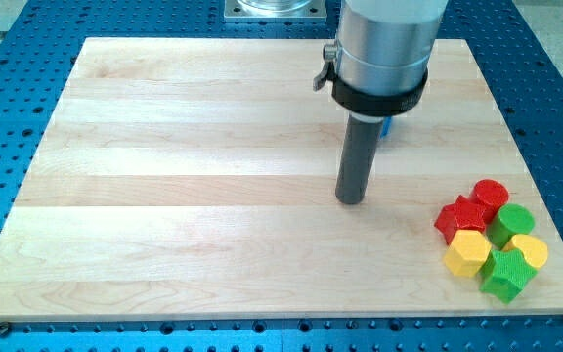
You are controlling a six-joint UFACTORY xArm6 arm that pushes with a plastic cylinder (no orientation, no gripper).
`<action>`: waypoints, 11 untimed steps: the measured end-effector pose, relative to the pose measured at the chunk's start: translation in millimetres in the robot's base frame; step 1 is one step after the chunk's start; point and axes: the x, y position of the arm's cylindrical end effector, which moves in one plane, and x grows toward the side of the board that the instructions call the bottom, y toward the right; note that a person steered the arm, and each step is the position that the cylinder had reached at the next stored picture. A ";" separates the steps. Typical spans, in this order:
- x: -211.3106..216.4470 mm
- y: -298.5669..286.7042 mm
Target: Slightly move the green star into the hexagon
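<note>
My tip point(350, 200) rests well apart from the green star point(507, 273), toward the view's left; star already touches the yellow hexagon point(467, 253). No claw exists; nudge remains.

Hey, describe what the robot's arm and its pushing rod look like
A wide, silver-grey metal cylinder enters from the view's top, ringed at its lower edge by a black clamp band with a small metal tab on the view's left. Below hangs a straight, dark grey round rod, ending at my tip. No cables or markings are visible.
</note>
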 end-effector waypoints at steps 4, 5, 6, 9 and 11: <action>-44.2 227.1; 4.4 254.4; 52.4 263.3; 119.5 237.8; 121.4 172.3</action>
